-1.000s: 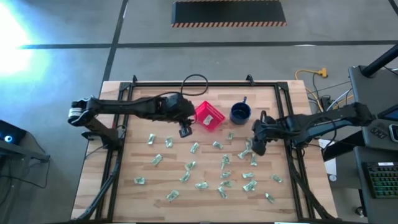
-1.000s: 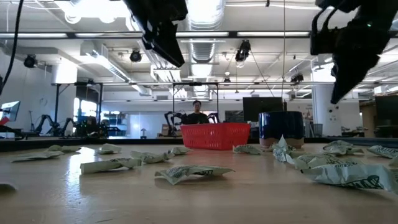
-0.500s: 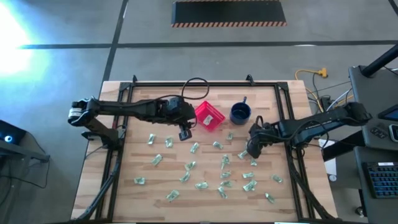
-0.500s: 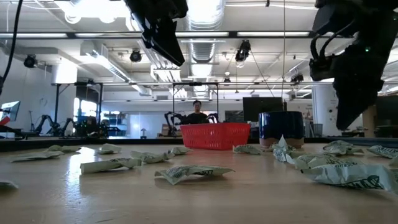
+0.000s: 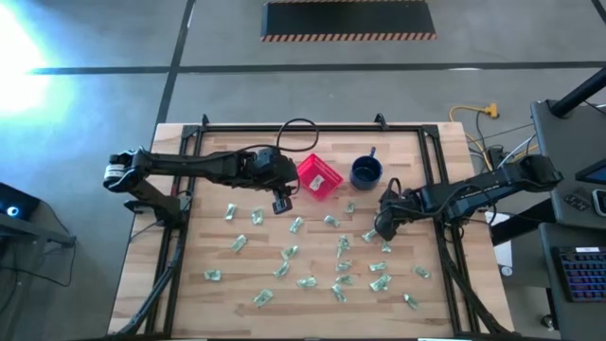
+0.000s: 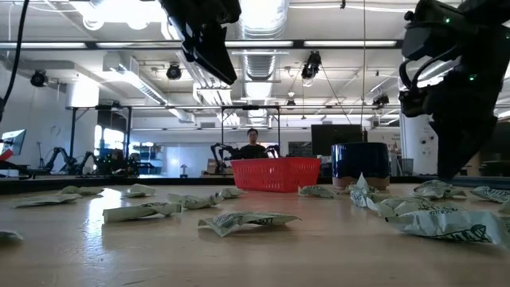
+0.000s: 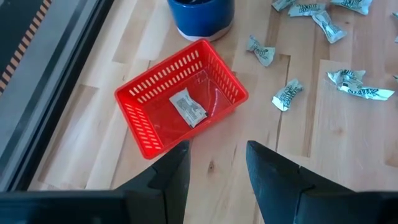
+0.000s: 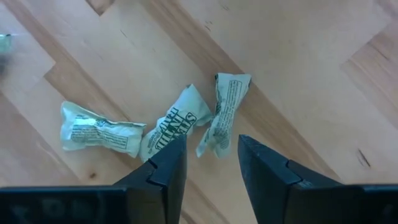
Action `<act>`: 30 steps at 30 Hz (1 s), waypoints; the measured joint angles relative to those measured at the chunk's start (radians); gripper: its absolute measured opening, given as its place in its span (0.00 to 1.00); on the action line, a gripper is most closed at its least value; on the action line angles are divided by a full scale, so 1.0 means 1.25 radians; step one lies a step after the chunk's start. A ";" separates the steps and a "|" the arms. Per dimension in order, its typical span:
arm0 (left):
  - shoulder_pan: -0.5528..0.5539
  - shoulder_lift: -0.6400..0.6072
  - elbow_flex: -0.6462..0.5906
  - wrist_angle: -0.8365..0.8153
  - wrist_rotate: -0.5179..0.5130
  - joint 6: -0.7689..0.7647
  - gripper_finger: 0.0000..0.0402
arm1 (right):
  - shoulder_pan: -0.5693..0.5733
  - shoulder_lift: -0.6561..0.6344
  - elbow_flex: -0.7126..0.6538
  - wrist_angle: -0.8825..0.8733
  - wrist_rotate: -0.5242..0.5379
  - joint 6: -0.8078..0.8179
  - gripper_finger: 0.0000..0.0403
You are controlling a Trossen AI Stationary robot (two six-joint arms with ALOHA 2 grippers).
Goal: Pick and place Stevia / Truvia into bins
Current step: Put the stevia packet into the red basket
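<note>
Low over the wooden surface (image 5: 189, 284), the right gripper (image 5: 383, 225) hangs with its jaws parted above a cluster of three Stevia sachets (image 8: 177, 127), one of them lying between the two fingers (image 8: 163, 171) but not yet gripped. Beside the red basket (image 5: 318, 176), the left gripper (image 5: 281, 202) hovers with its jaws open and empty; one sachet (image 7: 188, 107) already lies inside the basket, next to the dark blue mug (image 5: 365, 171). Many more pale green packets (image 5: 305, 281) remain scattered across the surface. A person (image 6: 253, 144) shows far behind.
</note>
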 joint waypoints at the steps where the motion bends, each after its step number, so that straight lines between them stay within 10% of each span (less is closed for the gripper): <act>1: 0.000 0.000 0.000 0.002 0.000 0.000 0.35 | 0.000 0.000 -0.004 0.005 0.000 0.006 0.36; 12: 0.000 0.000 0.000 0.002 0.000 0.000 0.35 | 0.000 0.012 -0.013 0.018 0.047 0.051 0.48; 30: 0.000 0.000 -0.001 0.001 0.000 -0.001 0.35 | 0.000 0.085 -0.025 0.037 0.051 0.079 0.31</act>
